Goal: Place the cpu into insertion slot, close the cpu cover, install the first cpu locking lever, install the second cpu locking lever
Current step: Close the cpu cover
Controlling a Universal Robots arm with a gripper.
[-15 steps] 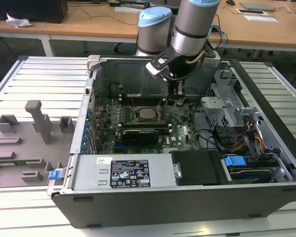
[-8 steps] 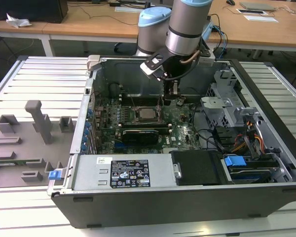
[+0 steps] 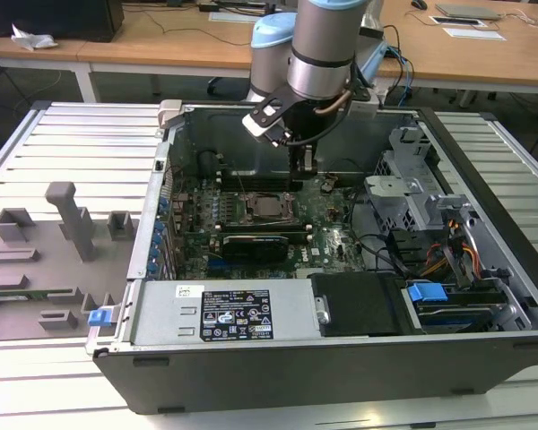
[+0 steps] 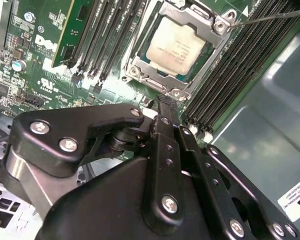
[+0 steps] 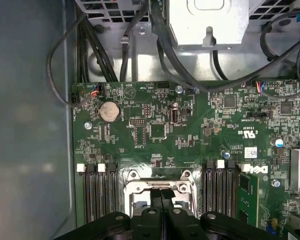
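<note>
The cpu (image 4: 177,45) sits in the insertion slot (image 3: 248,209), near the centre of the exterior view on the green motherboard (image 3: 332,237). The cpu cover (image 4: 208,59) appears folded flat around it, so the first 2 steps look done. The end effector (image 4: 165,102) hovers just beside the socket's edge, its fingers pressed narrowly together with nothing between them. In the second wrist view 1 thin lever rod (image 4: 270,17) runs out from a socket corner; I cannot tell whether either of the 2 locking levers is latched, so those steps probably remain.
</note>
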